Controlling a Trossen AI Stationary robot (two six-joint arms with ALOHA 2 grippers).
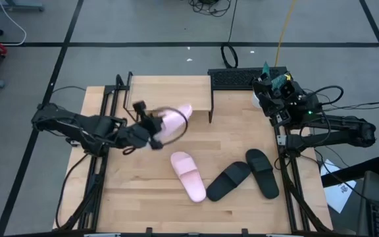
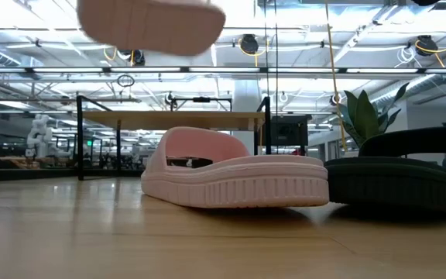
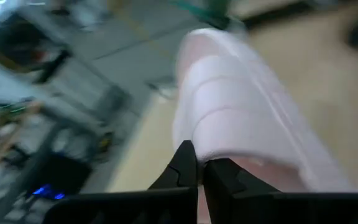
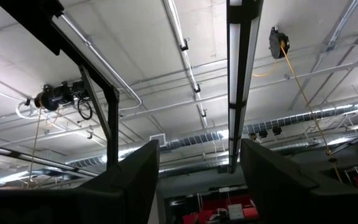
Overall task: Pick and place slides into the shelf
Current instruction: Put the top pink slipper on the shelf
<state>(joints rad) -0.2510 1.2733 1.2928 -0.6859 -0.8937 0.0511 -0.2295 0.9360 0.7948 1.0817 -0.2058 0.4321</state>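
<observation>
Here the shelf [image 1: 170, 89] stands at the far edge of the tabletop [image 1: 137, 197], and its wood top carries nothing. In the low view the shelf [image 2: 173, 118] shows as a thin plank on black legs behind the slides.

The left tool [image 1: 151, 125] holds one pink slide [image 1: 174, 122] in the air, just in front of the shelf and near its right half. In the left wrist view the two dark fingers [image 3: 182, 165] are pressed together on the edge of this slide [image 3: 241, 112], so the tool is clenched on it. The slide points away from the tool, toward the shelf. In the low view its sole [image 2: 152, 25] hangs high above the tabletop.

The second pink slide [image 1: 188, 175] lies flat on the tabletop, near the middle, well apart from the left tool. Just beside it on the right lie the two black slides [image 1: 245, 176]; the nearer one touches or almost touches the pink one, I cannot tell which. In the low view the pink slide [image 2: 235, 178] is in front and one black slide [image 2: 401, 174] is to its right.

The right tool [image 1: 272, 89] waits at the far right corner of the tabletop, turned up to the ceiling. Its fingers [image 4: 129, 180] stand wide apart and hold nothing.
</observation>
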